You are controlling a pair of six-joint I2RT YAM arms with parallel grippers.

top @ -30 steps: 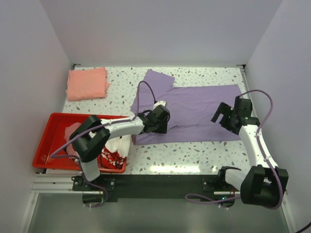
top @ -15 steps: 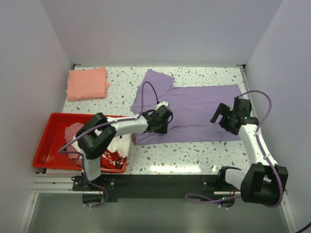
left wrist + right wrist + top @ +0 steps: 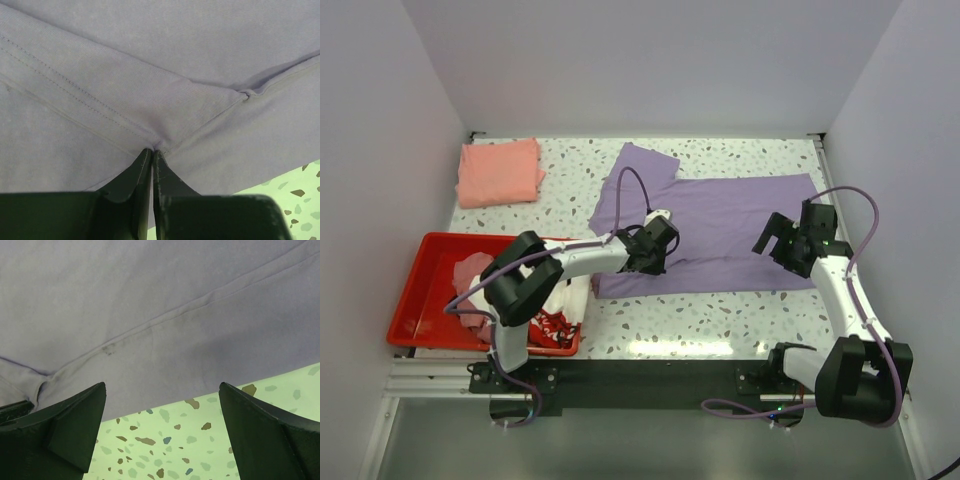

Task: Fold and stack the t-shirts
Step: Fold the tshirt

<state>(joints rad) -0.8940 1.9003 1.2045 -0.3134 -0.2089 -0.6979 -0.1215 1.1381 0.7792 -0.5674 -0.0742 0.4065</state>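
Where the lavender-purple t-shirt (image 3: 740,225) is spread flat across the speckled table (image 3: 720,315), a ridge of its cloth near the left end is pinched between the all-but-closed fingers of the left gripper (image 3: 151,150). The right gripper (image 3: 776,240) is held wide apart over the shirt's near hem, with nothing grasped. A folded salmon-pink t-shirt (image 3: 500,172) is seen at the far left corner, and a white red-printed tee (image 3: 560,300) is heaped in the red tray (image 3: 415,300).
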